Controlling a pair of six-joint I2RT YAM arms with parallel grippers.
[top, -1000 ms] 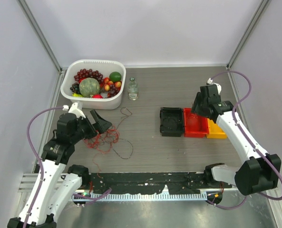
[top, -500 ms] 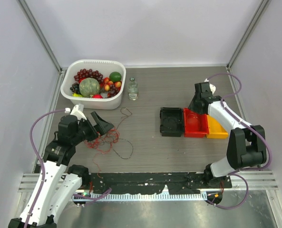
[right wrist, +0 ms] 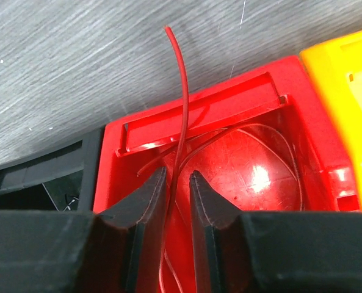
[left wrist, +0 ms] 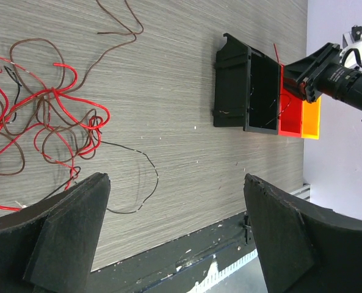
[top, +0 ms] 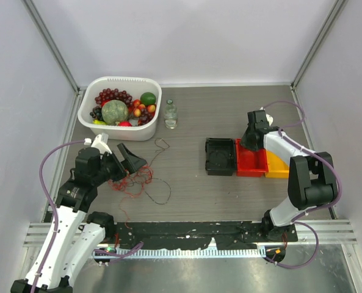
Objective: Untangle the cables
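table [top: 193, 122] of grey wood grain took up most of what we saw from above. next in size was the white tub [top: 121, 79] at the far left, heaped with fruit. right of centre, three open bins sat in a touching row: a black bin [top: 220, 157], a red bin [top: 254, 165] and an orange bin [top: 278, 168] on the outside.

the left gripper [top: 124, 160] hovered over the near-left part of the table, its jaws spread wide with nothing between them. the right gripper [right wrist: 177, 173] hung over the far edge of the red bin. its jaws were narrow, and we could not tell whether they pinched anything.

the cables [top: 137, 179] lay on the table as a loose tangle of red and dark brown loops, just beside the left gripper. one brown strand trailed toward the tub and a dark one toward the near edge. a small clear bottle [top: 170, 115] stood upright just right of the tub.

a single red wire [right wrist: 182, 85] ran up between the right gripper's fingers and past the red bin's rim. more thin strands curled inside that bin.
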